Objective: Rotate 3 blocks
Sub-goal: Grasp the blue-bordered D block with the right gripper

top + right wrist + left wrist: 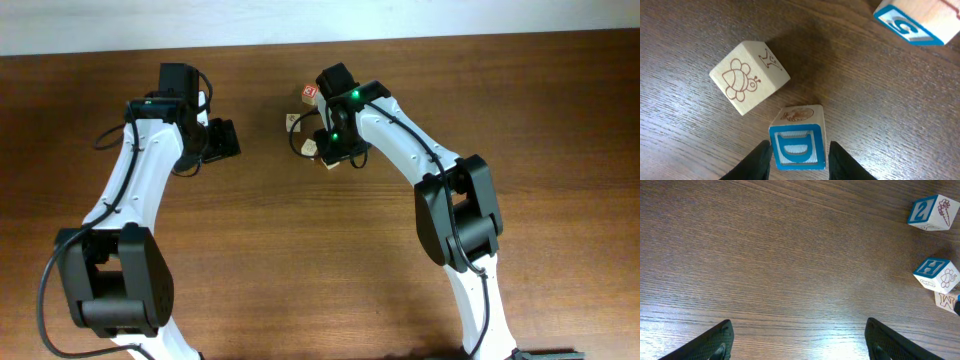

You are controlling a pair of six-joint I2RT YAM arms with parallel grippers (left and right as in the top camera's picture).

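Bench (300,260): brown wood; both arms reach over it toward the far side.
Left claw (799,341): released. Its two fingers stand wide apart above bare wood, with nothing between them. It is well apart from the blocks, on their left side.
Right claw (800,162): low over the group of blocks at the far middle of the bench. One finger stands on each side of the block with the blue D. One finger seems to touch it and the other is just beside it. I cannot tell if the claw really presses on the block.
Block with the blue D (797,145): on the bench, between the fingers of the right claw. Its blue-framed face looks toward the wrist camera, and there is a brown drawing on the face above.
Block with the bee (749,77): pale wood, on the bench, near the block with the blue D but not touching it, and turned at an angle to it.
Third block (910,20): has a blue printed face and lies at the edge of the right wrist view, apart from the other two.
Red-faced block (309,92): at the far end of the group, beyond the right claw.
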